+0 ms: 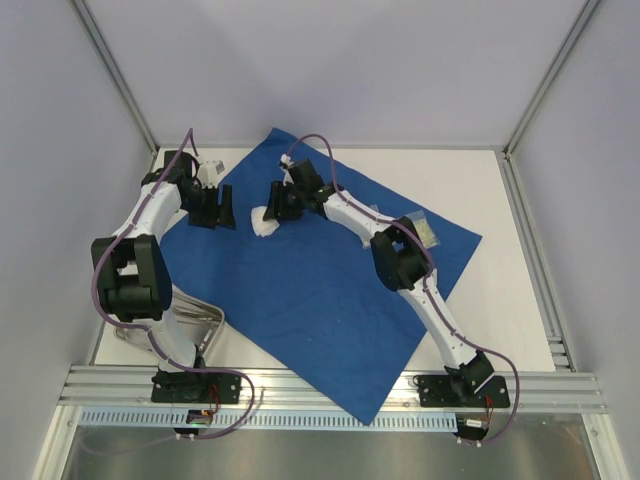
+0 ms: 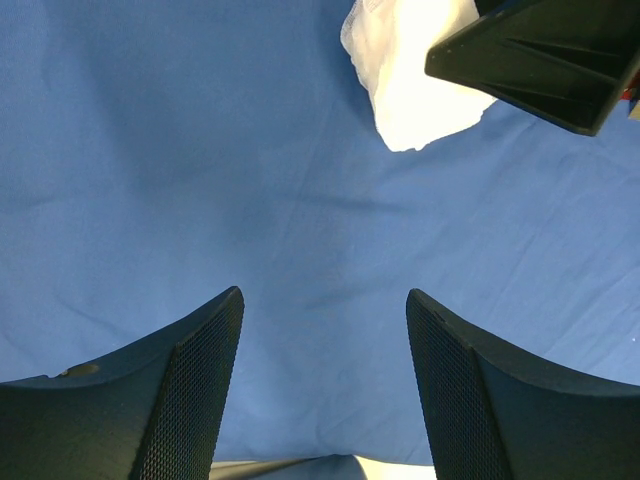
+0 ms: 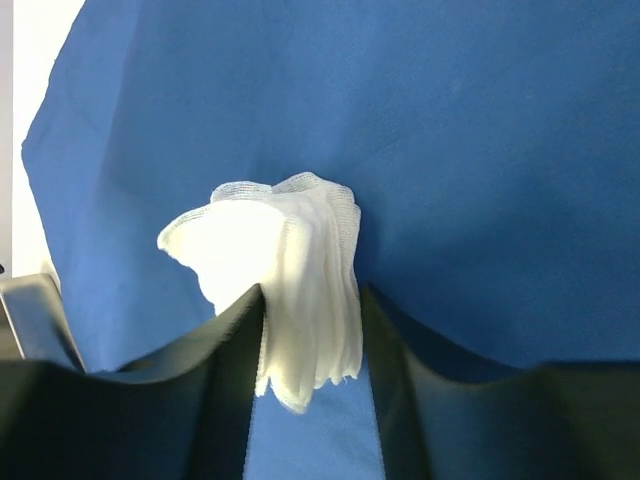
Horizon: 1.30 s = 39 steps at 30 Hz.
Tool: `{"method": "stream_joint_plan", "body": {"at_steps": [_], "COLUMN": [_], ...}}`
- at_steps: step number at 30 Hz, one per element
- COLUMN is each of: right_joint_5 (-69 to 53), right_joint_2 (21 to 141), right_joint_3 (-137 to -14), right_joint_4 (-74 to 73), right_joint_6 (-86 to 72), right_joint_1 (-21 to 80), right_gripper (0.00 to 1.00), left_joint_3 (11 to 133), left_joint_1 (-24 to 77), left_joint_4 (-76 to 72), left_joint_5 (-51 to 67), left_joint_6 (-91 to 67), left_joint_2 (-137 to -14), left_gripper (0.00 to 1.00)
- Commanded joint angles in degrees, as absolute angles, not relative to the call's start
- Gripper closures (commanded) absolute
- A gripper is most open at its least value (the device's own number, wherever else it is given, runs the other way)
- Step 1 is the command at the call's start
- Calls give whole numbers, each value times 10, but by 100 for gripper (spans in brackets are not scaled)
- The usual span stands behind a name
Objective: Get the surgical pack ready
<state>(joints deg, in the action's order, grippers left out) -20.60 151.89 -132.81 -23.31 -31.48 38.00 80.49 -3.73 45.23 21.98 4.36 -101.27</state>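
- My right claw [image 3: 310, 300] is closing on a folded white gauze pad [image 3: 275, 260], about to pinch the stacked layers at one edge so that most of the pad sticks out past my fingertips
- I judge I am going for an edge grip so I can lay the pad down flat and let go without dragging the cloth beneath
- The surgical pack [image 1: 320, 290], a blue drape, lies spread directly under this claw and runs out on every side of it; the wrist view shows only blue past the pad, apart from white table at its left edge
- I cannot tell whether the pad's lower edge touches the drape or is just above it
- My left claw [image 2: 325, 300] holds nothing, its fingers wide apart over bare blue cloth, with the pad and the right claw's finger just ahead of it
- I read that spread stance as waiting, ready to pin or tug the drape
- The drape sits cornerwise to my bases, one corner towards them; its long axis seems to run from behind my left claw down past my right arm's base, though it looks close to square
- It lies single-layered and hardly creased, so folding looks not yet begun
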Motion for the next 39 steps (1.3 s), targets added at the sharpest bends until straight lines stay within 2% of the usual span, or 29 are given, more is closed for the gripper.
{"method": "stream_joint_plan", "body": {"at_steps": [1,4,9,13,15,23,26,34,37,39], "right_joint_5": [-235,-250,-271,-292,-295,-296,-293,-289,-286,-272], "right_joint_2": [1542,1539,1535,1532,1522,1448,1414,1379,1372,1368], "right_joint_3": [-1342,-1343,-1339,-1337,-1334,-1273,-1252,-1246,-1249,-1252], "right_joint_4": [-224,-209,-188,-177,-171,-126,-114,-137,-139,-144], "right_joint_6": [-337,-354,-376,-395,-396,-416,-418,-394,-383,-368], "right_joint_1": [383,384,384,383,383,388,396,452,485,504], "right_gripper": [58,70,77,95,99,100,100,99,100,100], "left_joint_3": [803,804,807,808,809,789,754,710,691,678], "left_joint_1": [-33,-33,-33,-33,-33,-34,-47,-163,-199,-221], "left_joint_4": [452,452,454,458,459,470,470,550,599,629], "left_joint_5": [229,228,226,226,225,207,195,206,207,222], "left_joint_6": [53,54,57,63,68,91,99,153,201,245], "left_joint_2": [-1007,-1006,-1001,-998,-995,-955,-903,-752,-680,-632], "left_gripper": [25,25,25,25,25,25,25,23,16,6]}}
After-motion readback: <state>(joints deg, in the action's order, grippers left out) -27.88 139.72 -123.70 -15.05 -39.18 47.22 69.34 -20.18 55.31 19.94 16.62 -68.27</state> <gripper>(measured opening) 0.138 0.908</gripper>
